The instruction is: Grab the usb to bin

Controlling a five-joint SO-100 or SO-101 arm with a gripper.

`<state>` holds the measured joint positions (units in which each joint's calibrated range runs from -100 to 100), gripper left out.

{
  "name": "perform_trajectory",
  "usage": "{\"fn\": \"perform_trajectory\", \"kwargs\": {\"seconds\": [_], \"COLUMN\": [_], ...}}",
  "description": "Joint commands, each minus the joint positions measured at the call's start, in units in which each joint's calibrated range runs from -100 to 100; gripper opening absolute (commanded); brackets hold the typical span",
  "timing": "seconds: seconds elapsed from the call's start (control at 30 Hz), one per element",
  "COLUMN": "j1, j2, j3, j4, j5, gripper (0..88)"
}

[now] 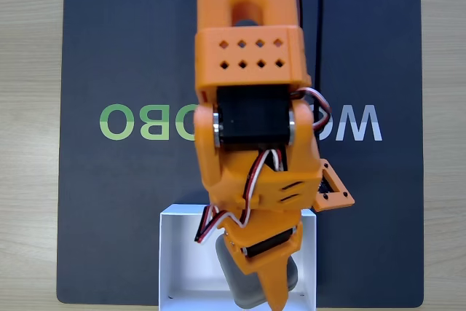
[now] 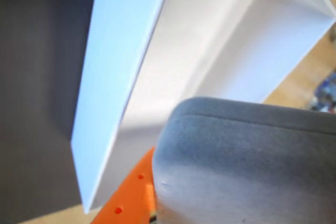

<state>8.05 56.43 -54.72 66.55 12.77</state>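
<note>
The usb (image 2: 247,166), a matte grey block with rounded corners, sits clamped in the orange gripper (image 1: 271,282) right over the bin (image 1: 182,253), a thin-walled white box on the dark mat (image 1: 109,202). This looks like the drop step; next the fingers should part to release it inside.

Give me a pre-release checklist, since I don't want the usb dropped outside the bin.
1. usb held by gripper: ok, block sits against the orange fingers in the wrist view.
2. usb over the bin: ok in the fixed view.
3. Height above the bin floor: cannot tell.
4. Bin fully on the dark mat: no, it reaches past the mat's lower edge.
5. Bin floor free where visible: ok.
</note>
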Motion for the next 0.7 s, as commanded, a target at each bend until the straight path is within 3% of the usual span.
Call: {"fn": "perform_trajectory", "kwargs": {"seconds": [0.0, 0.3, 0.67], "j1": [0.3, 0.0, 0.2], "j2": [-5.0, -5.9, -10.8], "j3": [-3.5, -3.7, -3.5], "j4": [2.3, 7.3, 9.4], "j5": [-1.8, -2.9, -2.9], "gripper": [36.6, 52.4, 53.6]}}
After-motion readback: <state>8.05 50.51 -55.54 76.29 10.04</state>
